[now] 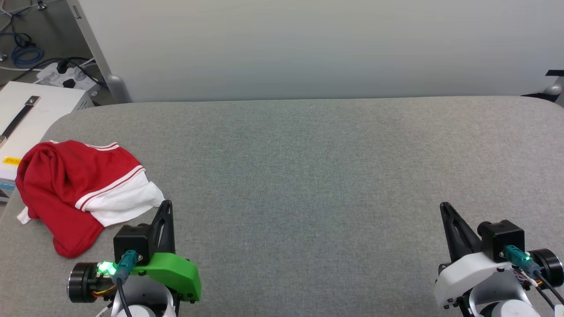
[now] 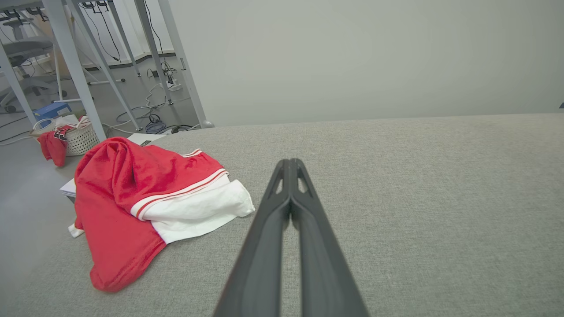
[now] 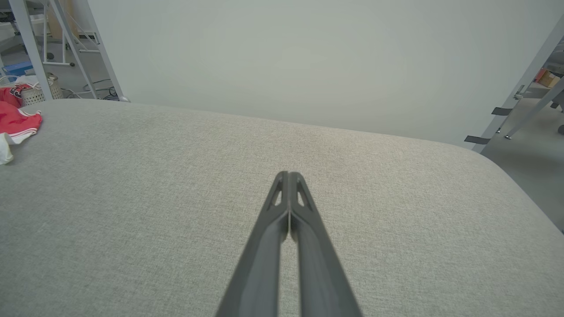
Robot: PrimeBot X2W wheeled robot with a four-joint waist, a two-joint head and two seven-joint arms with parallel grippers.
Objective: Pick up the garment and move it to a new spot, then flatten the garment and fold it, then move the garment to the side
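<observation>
While garment [image 1: 75, 189] lies crumpled at table [image 1: 308, 176] L edge, L fingers [image 1: 168, 211] & R fingers [image 1: 454, 229] closed, empty, yellow label [image 1: 12, 160] unreadable.

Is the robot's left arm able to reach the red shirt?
Probably yes. The red shirt lies crumpled on the grey table right beside the left arm, nothing between them. Its jaws are shut, so they'd need to open first.

You have the crumpled red-and-white jersey garment [image 1: 75, 189] lying on the grey fabric-covered tabletop [image 1: 308, 176], at the middle left of the head view, by the tabletop's left edge. Your left gripper [image 1: 166, 204] sits just beside its lower right. Your right gripper [image 1: 445, 207] sits at the lower right, well apart from it. A pale flat wall panel [image 1: 308, 44] stands behind the tabletop, and a white box [image 1: 31, 110] lies off its left edge, upper left.
</observation>
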